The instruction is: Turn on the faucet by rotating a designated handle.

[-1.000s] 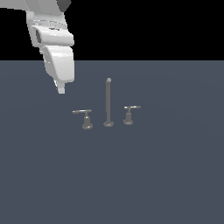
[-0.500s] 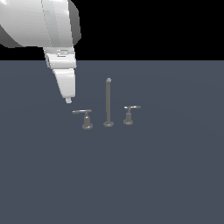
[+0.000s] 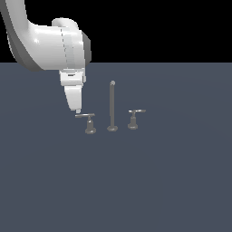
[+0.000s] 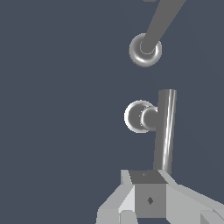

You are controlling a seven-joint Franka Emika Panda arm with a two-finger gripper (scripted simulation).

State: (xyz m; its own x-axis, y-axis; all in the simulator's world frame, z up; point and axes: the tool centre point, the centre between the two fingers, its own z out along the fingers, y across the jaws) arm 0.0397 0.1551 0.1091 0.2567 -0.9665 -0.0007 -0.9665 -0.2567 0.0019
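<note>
The arm [image 3: 50,43] hangs over the faucet [image 3: 112,108], angled down so it can push the lever sideways, I'd guess. The handle [image 3: 85,116] sits on the spout's [image 3: 112,105] far side from the smaller lever [image 3: 136,111]. The gripper [image 3: 78,110] is at the bar's outer tip; fingers look together, holding nothing, but honestly can't tell.

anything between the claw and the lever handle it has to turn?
Nothing visible. The claw sits right at the outer end of the handle bar, on the exterior view's left. The spout and the smaller handle stand further to that view's right, beyond it.
</note>
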